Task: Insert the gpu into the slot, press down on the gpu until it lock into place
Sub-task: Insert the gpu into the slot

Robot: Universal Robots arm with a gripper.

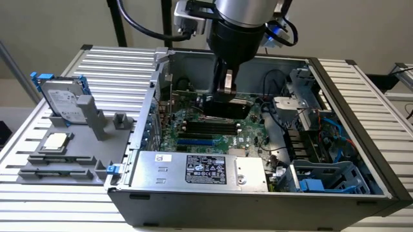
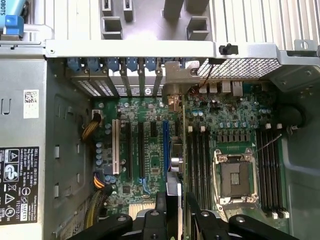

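While the claw (image 1: 225, 93) clamps the thin black rectangular gpu card (image 1: 227, 109) upright by its top edge, the card sits over the green motherboard (image 1: 169, 129). The long bright-blue plastic slot (image 2: 165, 145) lies just beside it, on the near side.

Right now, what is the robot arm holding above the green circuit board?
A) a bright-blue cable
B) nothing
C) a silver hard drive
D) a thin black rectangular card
D: the fingers clamp the thin black rectangular card over the green circuit board.
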